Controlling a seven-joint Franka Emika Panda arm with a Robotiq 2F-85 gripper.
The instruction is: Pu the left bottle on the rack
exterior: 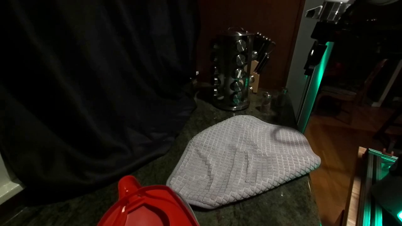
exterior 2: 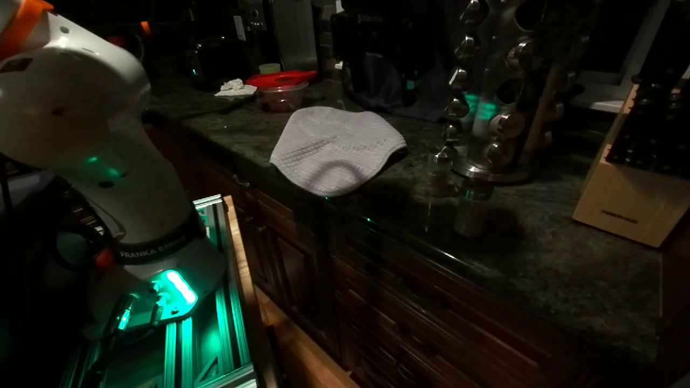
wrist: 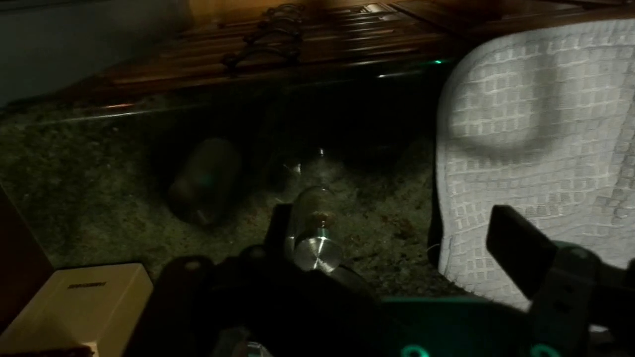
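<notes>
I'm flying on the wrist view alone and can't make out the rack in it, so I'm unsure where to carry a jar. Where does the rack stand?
Observer: Both exterior views show the rack on the counter, roughly between the towel and the knife block.

Operator: Thanks. My hand is open and not yet gripping the jar near one finger. Does the rack seem to have a free place?

Observer: It seems so: in an exterior view, a round opening in its side is dark and looks unfilled.
</notes>
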